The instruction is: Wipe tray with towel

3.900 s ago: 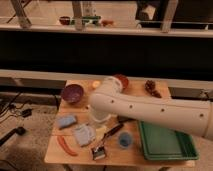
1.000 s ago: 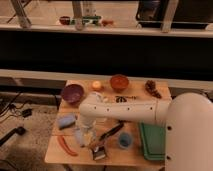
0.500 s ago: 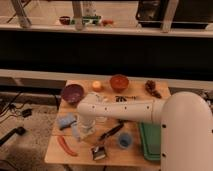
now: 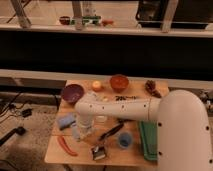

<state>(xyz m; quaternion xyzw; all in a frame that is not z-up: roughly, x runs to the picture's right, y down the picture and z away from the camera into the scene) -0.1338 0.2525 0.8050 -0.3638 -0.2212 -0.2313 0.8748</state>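
The pale towel (image 4: 79,133) lies crumpled on the left part of the wooden table (image 4: 82,156). My gripper (image 4: 85,126) points down right over the towel, at or touching its top. The white arm (image 4: 125,108) reaches across the table from the right. The green tray (image 4: 148,143) lies at the table's right front; only a narrow strip of its left side shows, the rest is hidden behind my arm's big elbow (image 4: 182,135).
A blue cloth or sponge (image 4: 65,121) lies left of the towel. Around it are a purple bowl (image 4: 72,93), orange bowl (image 4: 119,81), orange fruit (image 4: 96,86), red chili (image 4: 66,146), blue cup (image 4: 125,140), brush (image 4: 99,152), dark-handled utensil (image 4: 111,132) and a brown object (image 4: 151,87).
My arm has swung left and lowered the gripper onto the towel. The elbow has come closer and now covers most of the green tray.
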